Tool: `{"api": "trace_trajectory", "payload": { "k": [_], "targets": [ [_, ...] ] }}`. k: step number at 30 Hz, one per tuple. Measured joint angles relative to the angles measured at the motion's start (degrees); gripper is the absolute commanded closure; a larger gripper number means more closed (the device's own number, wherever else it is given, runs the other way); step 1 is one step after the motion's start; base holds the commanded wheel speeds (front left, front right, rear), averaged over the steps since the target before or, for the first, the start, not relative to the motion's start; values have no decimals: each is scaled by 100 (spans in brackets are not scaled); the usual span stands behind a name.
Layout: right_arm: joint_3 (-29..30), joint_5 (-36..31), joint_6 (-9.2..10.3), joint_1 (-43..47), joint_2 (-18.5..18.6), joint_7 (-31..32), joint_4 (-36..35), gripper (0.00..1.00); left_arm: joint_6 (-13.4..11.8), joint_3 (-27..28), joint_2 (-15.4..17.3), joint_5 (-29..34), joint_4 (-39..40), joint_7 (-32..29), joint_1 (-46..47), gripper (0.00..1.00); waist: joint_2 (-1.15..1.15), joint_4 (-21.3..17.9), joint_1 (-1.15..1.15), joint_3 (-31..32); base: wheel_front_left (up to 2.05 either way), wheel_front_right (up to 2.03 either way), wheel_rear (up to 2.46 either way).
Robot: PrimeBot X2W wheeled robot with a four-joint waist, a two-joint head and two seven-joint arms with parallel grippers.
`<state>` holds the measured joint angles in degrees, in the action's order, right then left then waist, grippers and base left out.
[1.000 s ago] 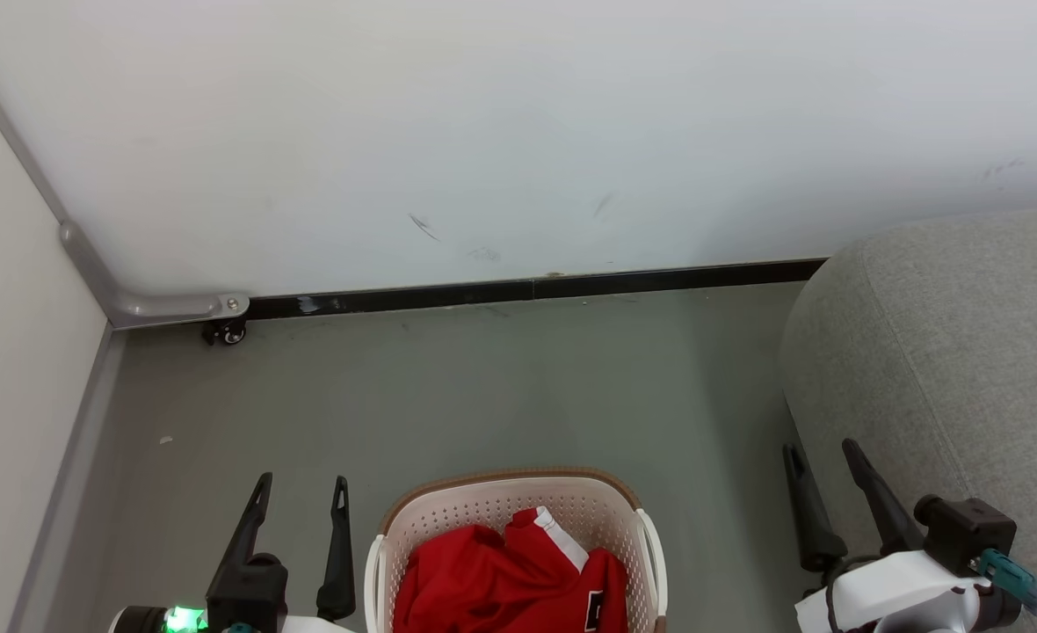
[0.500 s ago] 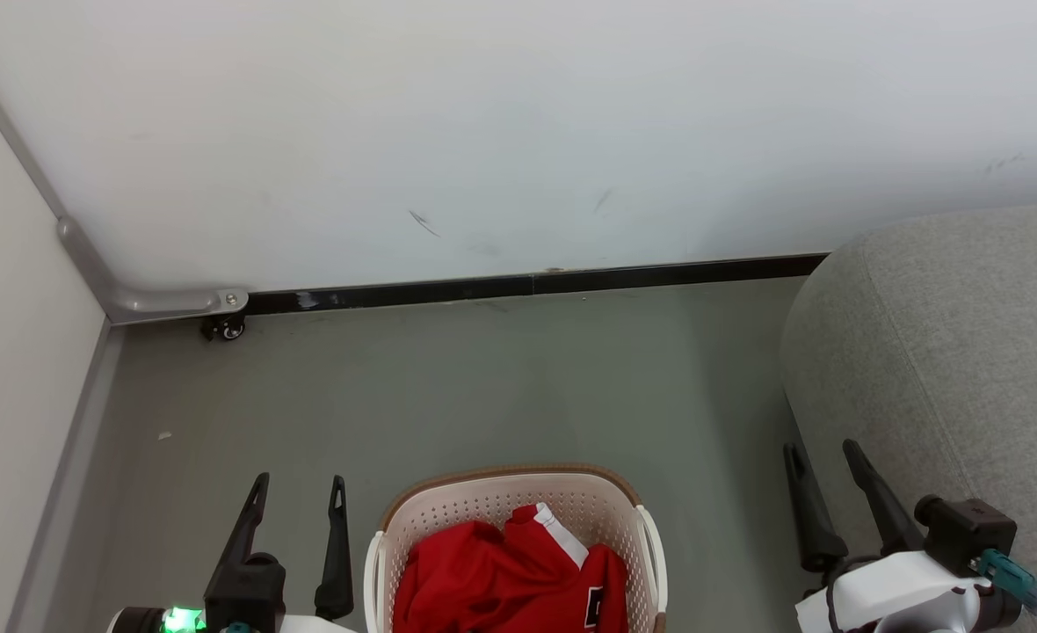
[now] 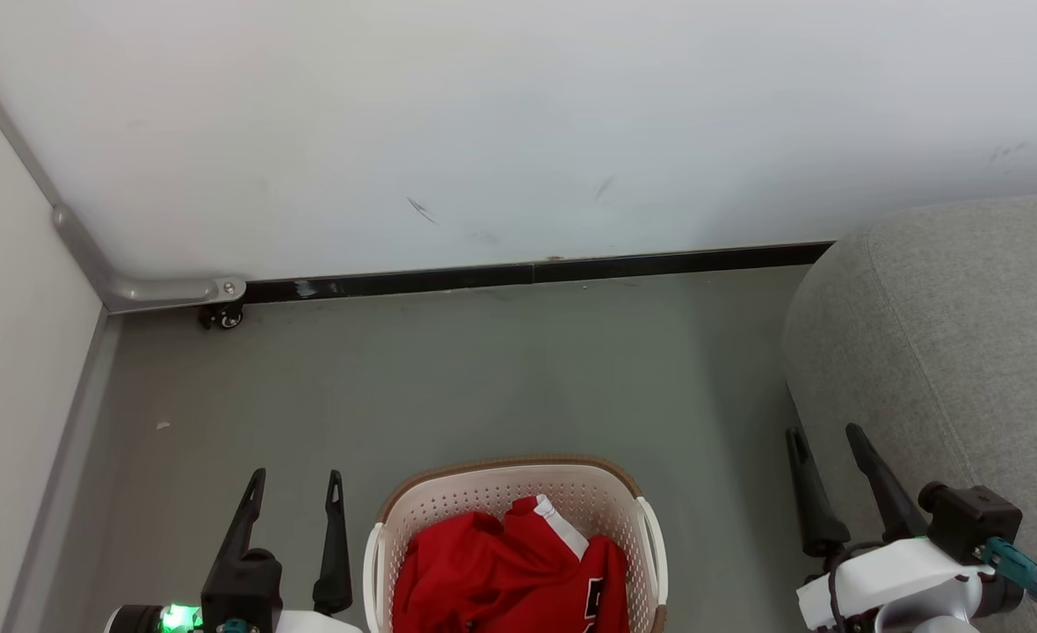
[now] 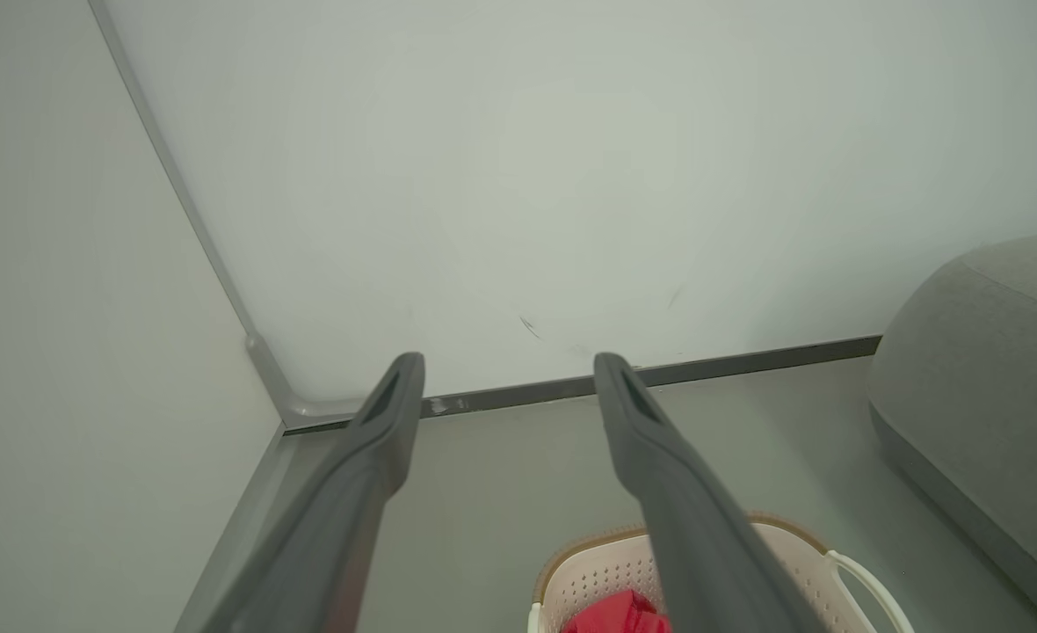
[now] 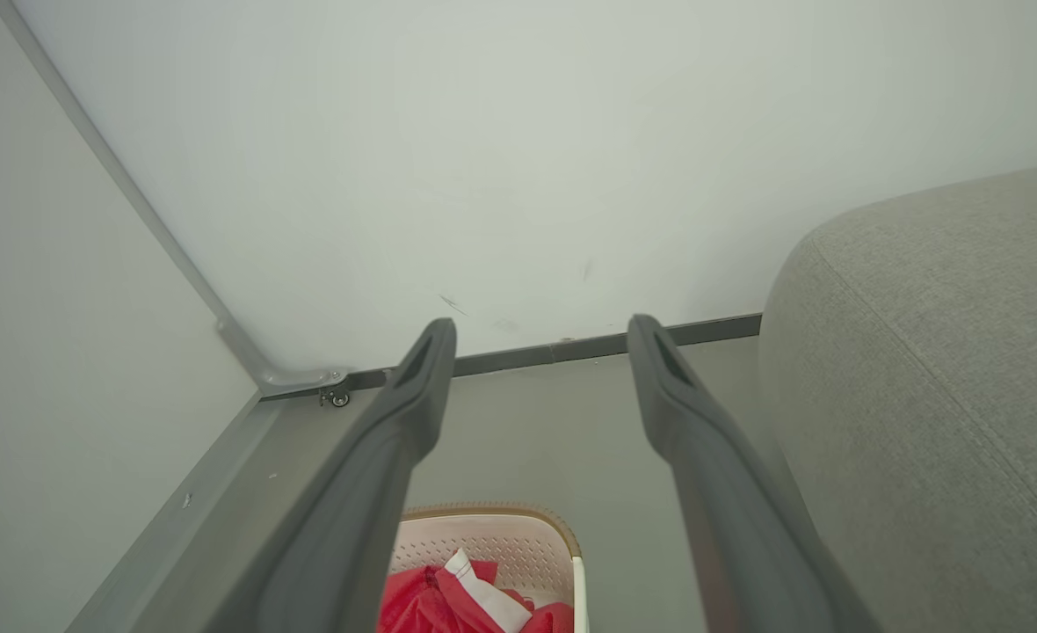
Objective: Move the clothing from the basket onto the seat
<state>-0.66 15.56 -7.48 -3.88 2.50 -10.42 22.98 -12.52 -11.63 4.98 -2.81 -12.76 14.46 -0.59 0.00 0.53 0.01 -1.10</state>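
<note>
Red clothing bunched in a soft heap inside the basket, dead centre at the bottom edge of the head view. White trim poking up at the top of the pile, a black-and-white mark peeking out low on the right. All the visible red tucked within the brown rim. Cream perforated walls, a white handle on each side, standing on the grey floor.

Just left of the basket, the left gripper: dark fingers pointing up the view, parted wide, clasping nothing, bare floor between them. Green light glowing at its base. Same story from the left wrist view, with both fingers well apart and the basket's rim low beside the right one.

Over on the other side, the right gripper, well clear of the basket and close against the seat. Fingers likewise spread, empty, floor, wall and part of the basket with its red clothing showing between them in the right wrist view.

Seat big and grey, woven fabric, rounded corner, a stitched seam running down it, separated from the basket by a strip of floor.

Further out: a black baseboard, a pale wall with a few dark scuffs, and in the left corner a grey rail with a small caster wheel under its end.
</note>
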Motion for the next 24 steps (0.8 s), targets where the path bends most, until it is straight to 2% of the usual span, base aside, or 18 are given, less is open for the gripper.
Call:
{"api": "trace_trajectory", "payload": {
  "k": [13, 24],
  "targets": [
    [29, 1, 0, -1, 0, -56, -58, 0, 1, -43, 31, 20, -56, 0, 77, 0, 0, -29, 0, -142, 0, 0, 0],
    [246, -9, 0, 1, -1, -126, -242, 0, 222, -354, 96, 218, -312, 0, 444, 0, 0, -133, 0, -367, 0, 0, 0]
  ]
}}
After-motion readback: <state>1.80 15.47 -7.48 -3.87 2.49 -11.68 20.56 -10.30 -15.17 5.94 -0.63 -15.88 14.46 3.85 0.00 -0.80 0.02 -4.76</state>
